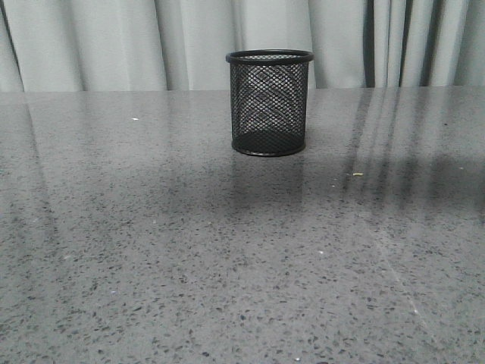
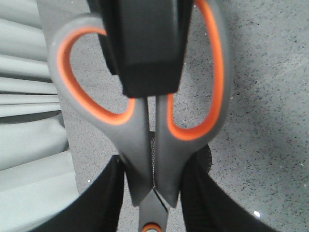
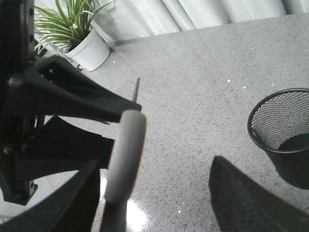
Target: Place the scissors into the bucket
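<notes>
The grey speckled table fills most of the front view, with pale curtains across the top of the frame. In the upper centre of that view the black wire-mesh bucket stands upright on the table, and it looks empty through the mesh; no arm or scissors are seen there. In the right wrist view the same bucket sits at the right edge of the frame, its mouth open, and a potted plant in a white pot is in the upper left corner. The scissors fill the left wrist view: grey handles with orange lining inside the loops, pointing to the top of the frame. The left gripper holds them by the neck, just under the loops, with a dark finger pressed on each side, so it is closed on the scissors. The right gripper's fingers stand wide apart at the bottom of its frame with the scissors' handle end between them; a pale grey handle and a thin blade tip show in the left half of its view. I judge the scissors are grasped and lifted, and the handover to the right gripper is in hand. The next move calls for closing the right gripper on the handles, then opening the left one, before going to the bucket.
</notes>
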### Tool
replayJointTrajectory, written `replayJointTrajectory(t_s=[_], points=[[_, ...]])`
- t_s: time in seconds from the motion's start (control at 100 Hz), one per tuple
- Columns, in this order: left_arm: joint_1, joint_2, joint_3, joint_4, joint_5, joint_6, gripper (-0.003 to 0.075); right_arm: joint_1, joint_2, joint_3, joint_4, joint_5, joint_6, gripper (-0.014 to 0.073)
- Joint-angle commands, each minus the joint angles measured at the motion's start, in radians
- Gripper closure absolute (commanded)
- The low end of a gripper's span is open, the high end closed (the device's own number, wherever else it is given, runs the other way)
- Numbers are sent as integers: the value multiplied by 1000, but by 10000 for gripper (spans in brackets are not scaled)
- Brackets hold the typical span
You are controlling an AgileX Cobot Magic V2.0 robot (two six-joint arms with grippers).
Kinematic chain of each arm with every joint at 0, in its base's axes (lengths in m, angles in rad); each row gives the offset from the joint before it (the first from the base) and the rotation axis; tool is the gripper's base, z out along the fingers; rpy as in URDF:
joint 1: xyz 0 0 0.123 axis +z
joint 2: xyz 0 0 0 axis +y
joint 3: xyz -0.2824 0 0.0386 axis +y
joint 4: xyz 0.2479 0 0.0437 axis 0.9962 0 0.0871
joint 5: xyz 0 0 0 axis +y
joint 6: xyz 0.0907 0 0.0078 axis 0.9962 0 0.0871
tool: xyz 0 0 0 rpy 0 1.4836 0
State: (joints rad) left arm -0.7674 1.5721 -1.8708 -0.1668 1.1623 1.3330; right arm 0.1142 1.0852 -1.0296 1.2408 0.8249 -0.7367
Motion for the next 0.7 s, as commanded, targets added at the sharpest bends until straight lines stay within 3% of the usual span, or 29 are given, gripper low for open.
replayJointTrajectory(t_s=[0.0,0.09,0.26,0.36,0.6,0.69], points=[[-10,-44,-33,-17,-64,-15,638,1,-3,-34,75,0,-25,164],[-10,-44,-33,-17,-64,-15,638,1,7,-34,88,10,-35,251],[-10,-44,-33,-17,-64,-15,632,1,7,-34,99,11,-59,538],[-10,-44,-33,-19,-64,-15,581,1,7,-34,99,12,-69,659],[-10,-44,-33,-19,-83,-97,253,1,7,-34,101,11,-75,666],[-10,-46,-33,-13,-81,-156,203,1,7,-34,101,11,-81,666]])
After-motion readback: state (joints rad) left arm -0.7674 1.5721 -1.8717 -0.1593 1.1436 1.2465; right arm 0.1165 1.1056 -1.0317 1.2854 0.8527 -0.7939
